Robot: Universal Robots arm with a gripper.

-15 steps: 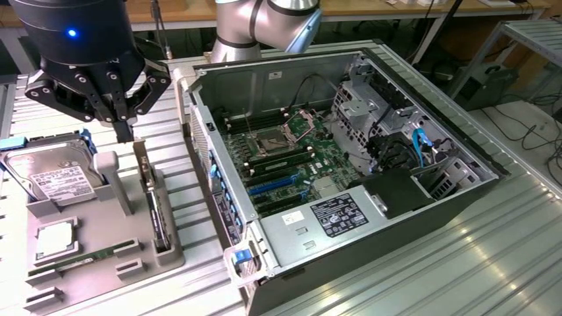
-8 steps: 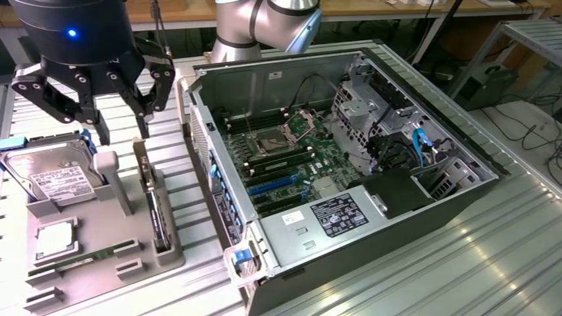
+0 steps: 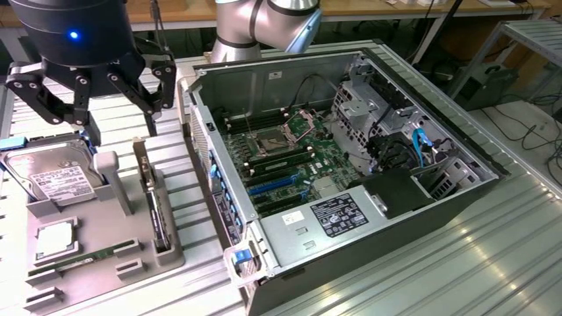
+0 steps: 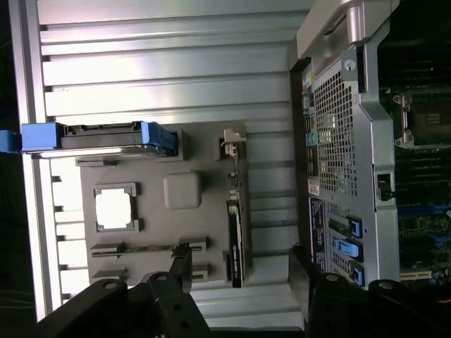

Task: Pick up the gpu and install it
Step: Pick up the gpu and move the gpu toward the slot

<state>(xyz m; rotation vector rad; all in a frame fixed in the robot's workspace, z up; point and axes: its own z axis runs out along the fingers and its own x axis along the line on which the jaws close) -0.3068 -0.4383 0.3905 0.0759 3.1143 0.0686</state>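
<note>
Ribbed aluminium desk point(image 3: 491, 257), glare streaking the lower right of the exterior view. Beyond it: wooden benches along the top, metal rack at upper right, cables on the floor.

Open PC case point(image 3: 263, 82) on its side at centre. Grey tray point(image 3: 97, 227) at lower left.

Claw point(image 3: 118, 125) at upper left, spread wide, gripping nothing, hanging above the tray.

Gpu point(image 3: 156, 204) on edge in a slot along the tray's right side, next to the case, apart from the claw. Wrist view: gpu point(image 4: 236, 239) edge-on, framed by the spread fingers point(image 4: 182, 260).

Gpu's lower edge sunk in the slot, board detail too dark to read. Arm cut off at the top edge, case's near corner at the bottom edge.
</note>
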